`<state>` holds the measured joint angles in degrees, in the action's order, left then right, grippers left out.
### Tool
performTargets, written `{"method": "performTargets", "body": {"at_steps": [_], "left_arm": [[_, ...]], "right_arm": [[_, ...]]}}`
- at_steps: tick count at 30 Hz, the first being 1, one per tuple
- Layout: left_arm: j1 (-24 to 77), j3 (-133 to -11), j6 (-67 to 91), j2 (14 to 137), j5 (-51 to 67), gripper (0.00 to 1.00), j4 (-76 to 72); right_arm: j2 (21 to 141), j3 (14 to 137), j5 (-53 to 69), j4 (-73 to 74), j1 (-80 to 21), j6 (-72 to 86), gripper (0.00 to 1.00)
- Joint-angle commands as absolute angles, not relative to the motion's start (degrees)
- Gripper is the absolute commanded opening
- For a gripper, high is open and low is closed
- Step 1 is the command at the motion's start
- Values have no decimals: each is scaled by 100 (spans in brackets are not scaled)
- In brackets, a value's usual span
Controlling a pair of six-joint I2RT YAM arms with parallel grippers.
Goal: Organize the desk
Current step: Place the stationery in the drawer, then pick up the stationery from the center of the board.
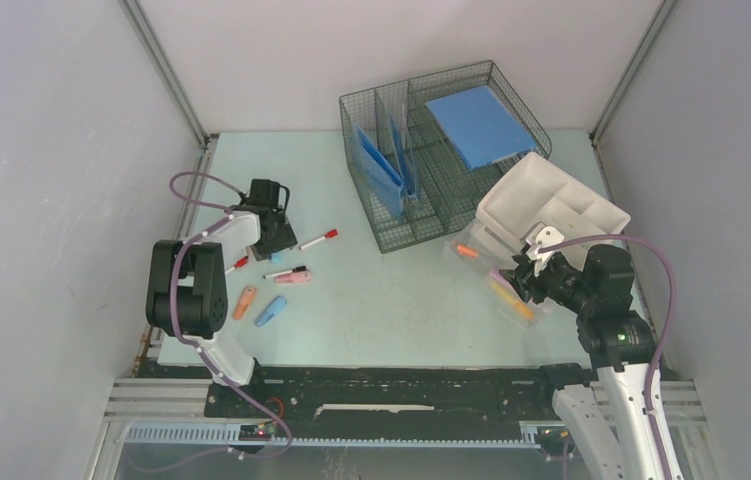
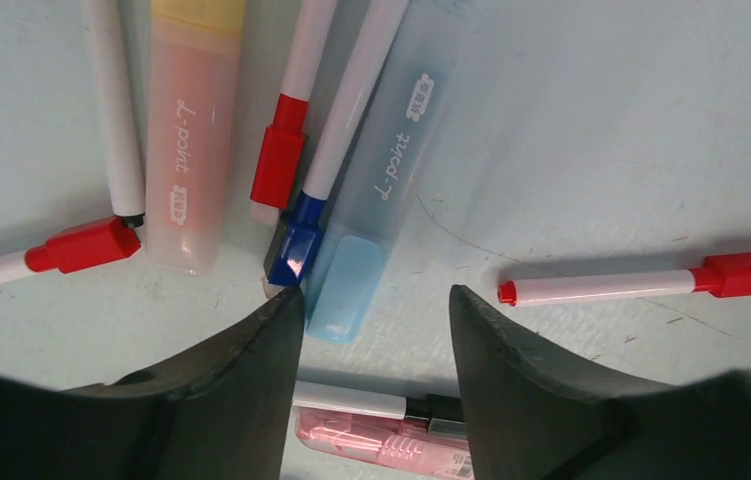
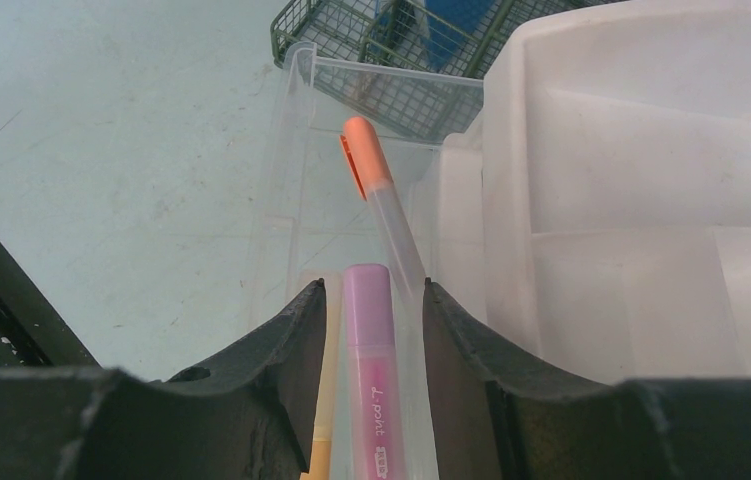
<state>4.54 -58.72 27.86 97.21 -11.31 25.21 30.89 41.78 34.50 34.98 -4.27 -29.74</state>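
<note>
The pale mint-green desk (image 1: 391, 300) holds loose pens at the left. My left gripper (image 1: 273, 238) is open and empty, low over them. In the left wrist view its jaws (image 2: 376, 300) stand apart above a pink highlighter (image 2: 381, 442) and a black-capped marker (image 2: 381, 403). Just beyond lie a blue highlighter (image 2: 381, 170), an orange highlighter (image 2: 186, 130) and red-capped markers (image 2: 641, 280). My right gripper (image 1: 523, 280) is open over a clear tray (image 1: 496, 275). A purple-pink highlighter (image 3: 373, 370) lies between its jaws (image 3: 374, 285) with gaps on both sides.
The clear tray also holds an orange-capped pen (image 3: 376, 180) and a yellow-orange highlighter (image 3: 323, 400). A white compartment tray (image 1: 551, 205) leans beside it. A wire basket (image 1: 441, 150) with blue folders stands at the back. Grey walls close in left and right.
</note>
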Motion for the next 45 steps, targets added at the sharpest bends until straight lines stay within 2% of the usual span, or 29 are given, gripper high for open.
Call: {"method": "performTargets", "body": {"at_steps": [1, 9, 23, 25, 27, 42, 43, 45], "left_arm": [[419, -6063, 2689, 9766, -961, 60, 2632], [438, -6042, 2702, 9776, -687, 53, 2661], [463, -6584, 2551, 10235, -991, 55, 3290], [466, -6644, 2537, 10280, -1032, 54, 3340], [466, -6707, 2524, 10315, -1071, 47, 3385], [470, -6966, 2381, 10503, -976, 49, 3603], [466, -6957, 2376, 10489, -977, 47, 3595], [466, -6908, 2381, 10456, -980, 36, 3547]], "right_arm": [[3057, 4418, 3447, 3428, -457, -3042, 48], [3008, 4421, 3412, 3435, -506, -3067, 48], [2963, 4420, 3385, 3436, -601, -3099, 48], [2938, 4421, 3395, 3443, -606, -3097, 48], [2910, 4419, 3402, 3441, -602, -3095, 48], [2741, 4418, 3451, 3462, -649, -3139, 48], [2729, 4418, 3469, 3469, -643, -3138, 48], [2716, 4419, 3486, 3475, -650, -3146, 49]]}}
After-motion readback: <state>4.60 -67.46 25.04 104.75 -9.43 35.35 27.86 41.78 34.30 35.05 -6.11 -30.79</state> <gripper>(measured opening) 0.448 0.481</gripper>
